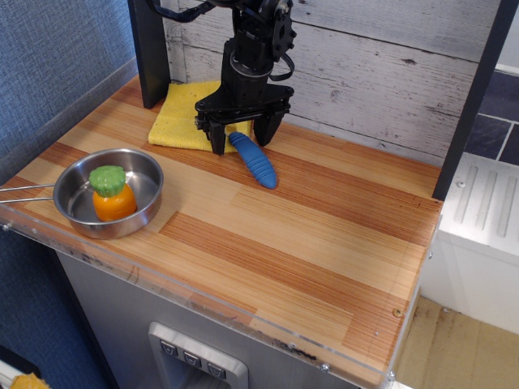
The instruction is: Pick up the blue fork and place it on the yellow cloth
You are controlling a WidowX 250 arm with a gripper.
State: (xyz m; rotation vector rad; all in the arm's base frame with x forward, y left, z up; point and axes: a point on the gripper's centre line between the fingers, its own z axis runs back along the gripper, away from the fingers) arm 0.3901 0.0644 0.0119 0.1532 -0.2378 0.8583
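The gripper (pixel 240 134) stands spread wide, holding nothing, straddling the far-left end of the fork (pixel 253 160). The fork lies flat on the wooden counter (pixel 324 243), its long axis running from far-left to near-right, its upper end on the near part of the yellow cloth (pixel 182 117). Visible is a ribbed blue handle; the tines are hidden.

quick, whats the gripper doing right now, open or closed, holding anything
Gripper: open, holding nothing; its fingers straddle the far end of the blue ribbed-handled fork, which lies on the wooden counter and partly on the folded yellow cloth.
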